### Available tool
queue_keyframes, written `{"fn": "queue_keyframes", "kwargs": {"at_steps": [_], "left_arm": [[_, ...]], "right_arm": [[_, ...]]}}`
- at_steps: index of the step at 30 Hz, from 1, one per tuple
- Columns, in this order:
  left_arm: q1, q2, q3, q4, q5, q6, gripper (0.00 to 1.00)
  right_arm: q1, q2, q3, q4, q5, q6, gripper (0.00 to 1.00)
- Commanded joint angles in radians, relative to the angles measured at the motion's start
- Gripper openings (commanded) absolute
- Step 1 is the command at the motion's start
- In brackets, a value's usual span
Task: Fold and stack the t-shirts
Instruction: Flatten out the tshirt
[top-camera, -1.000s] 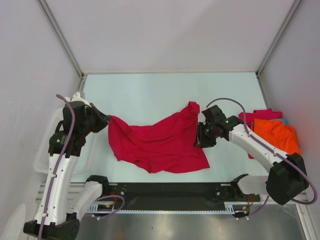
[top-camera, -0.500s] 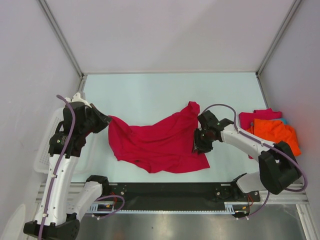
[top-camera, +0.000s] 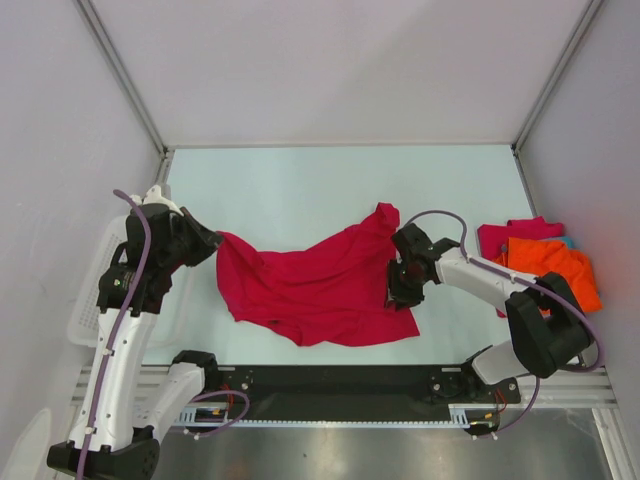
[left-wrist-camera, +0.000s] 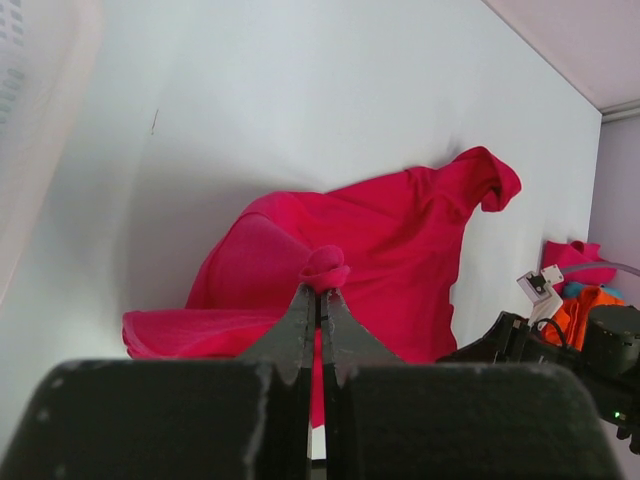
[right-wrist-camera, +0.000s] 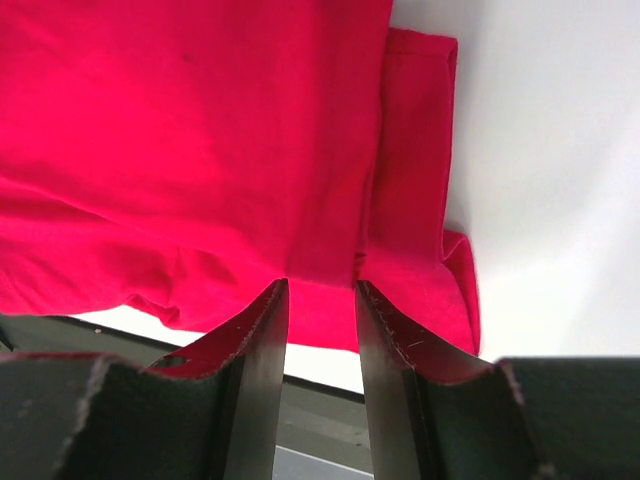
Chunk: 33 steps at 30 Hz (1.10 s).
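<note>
Pinching a bunched bit of the red shirt (top-camera: 320, 285) at its left edge, the left jaws are clamped tight, seemingly to pull that side out flat. The right jaws stand partly apart over the shirt's right edge, a fold of cloth lined up between them but not yet nipped. The shirt sprawls crumpled mid-way across the counter (top-camera: 300, 185), toward its near edge.
</note>
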Motion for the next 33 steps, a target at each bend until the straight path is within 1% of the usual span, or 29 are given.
{"fn": "queue_keyframes", "kwargs": {"at_steps": [1,8,9,11,12,16,20,22,23,24,25,26,27,29,30,31,33], "left_arm": [[0.012,-0.016,0.024,0.018,0.020,0.020,0.00],[0.013,-0.022,0.030,0.013,0.018,0.025,0.00],[0.016,-0.021,0.030,0.013,0.020,0.025,0.00],[0.016,-0.024,0.030,0.013,0.021,0.026,0.00],[0.018,-0.022,0.030,0.013,0.021,0.025,0.00],[0.022,-0.019,0.032,0.013,0.020,0.029,0.00],[0.024,-0.009,0.045,0.018,0.023,0.040,0.00],[0.025,0.023,0.065,0.025,0.027,0.051,0.00],[0.027,0.040,0.102,0.023,0.035,0.069,0.00],[0.030,0.059,0.128,0.015,0.037,0.077,0.00],[0.031,0.095,0.156,-0.002,0.037,0.084,0.00],[0.034,0.109,0.212,-0.008,0.037,0.097,0.00],[0.035,0.117,0.240,-0.016,0.035,0.101,0.00],[0.041,0.134,0.331,-0.042,0.026,0.111,0.00],[0.044,0.140,0.366,-0.054,0.014,0.115,0.00],[0.045,0.154,0.444,-0.091,0.006,0.127,0.00],[0.050,0.166,0.522,-0.126,-0.012,0.138,0.00]], "right_arm": [[0.005,0.014,-0.010,0.034,0.019,-0.010,0.38],[0.004,0.032,-0.017,0.055,0.016,-0.010,0.37],[0.005,0.038,-0.017,0.058,0.014,-0.008,0.36],[0.005,0.040,-0.020,0.068,0.001,-0.013,0.15],[0.007,0.040,-0.020,0.071,-0.004,-0.011,0.00],[0.013,0.001,-0.016,0.077,-0.007,-0.011,0.00],[0.016,-0.069,0.048,0.023,0.086,-0.019,0.00],[0.016,-0.083,0.153,-0.018,0.132,-0.051,0.00],[0.014,-0.080,0.196,-0.062,0.169,-0.063,0.00],[0.014,-0.077,0.310,-0.085,0.213,-0.094,0.00],[0.013,-0.071,0.364,-0.110,0.239,-0.106,0.00],[0.008,-0.059,0.433,-0.151,0.285,-0.123,0.00],[0.004,-0.054,0.549,-0.168,0.305,-0.148,0.00],[-0.019,-0.037,0.683,-0.222,0.341,-0.175,0.00],[-0.030,-0.028,0.745,-0.239,0.350,-0.186,0.00],[-0.042,-0.020,0.883,-0.277,0.356,-0.212,0.00],[-0.075,0.016,1.020,-0.319,0.369,-0.237,0.00]]}}
